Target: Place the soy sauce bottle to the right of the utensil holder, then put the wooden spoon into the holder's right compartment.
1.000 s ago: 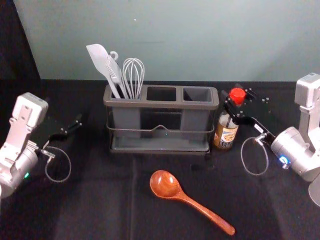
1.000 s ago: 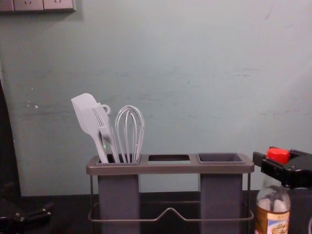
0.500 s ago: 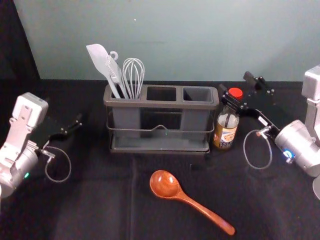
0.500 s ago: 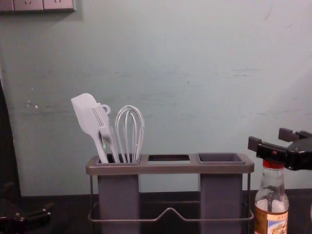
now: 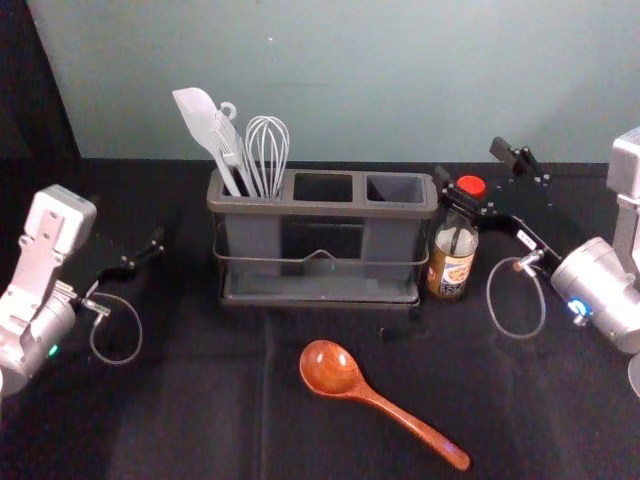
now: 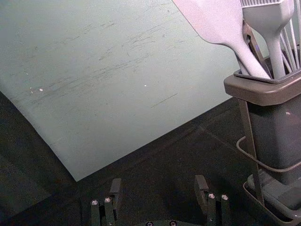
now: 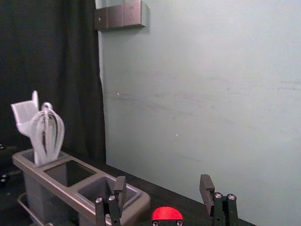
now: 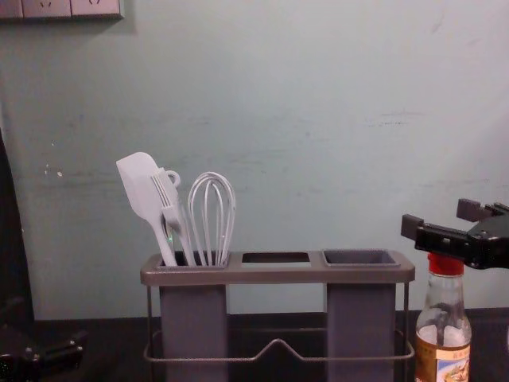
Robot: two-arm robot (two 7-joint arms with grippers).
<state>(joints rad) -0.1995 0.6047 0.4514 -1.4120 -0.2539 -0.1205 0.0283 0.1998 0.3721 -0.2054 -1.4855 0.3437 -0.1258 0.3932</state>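
Pale wall (image 5: 350,80) backs your bench (image 5: 200,400) and holder (image 5: 320,210). Toward its left edge your left gripper (image 6: 158,181) idles, spread; your right gripper (image 7: 162,184) gapes by the upright bottle (image 5: 454,268), right of the holder. Nearer the front edge, pinch the likely light, stiff spoon (image 5: 370,395) mid-handle.

One each: bottle (image 5: 453,266), holder (image 5: 330,209), spoon (image 5: 345,378), whisk (image 5: 267,150), spatula (image 5: 199,116)

The holder (image 5: 322,209) has the spoon (image 5: 332,370) before it, the bottle (image 5: 451,270) at right, spatula (image 5: 199,114) and whisk (image 5: 267,122) in its left compartment (image 5: 253,236).

Silver arms (image 5: 596,287), thin looped cables (image 5: 516,337)
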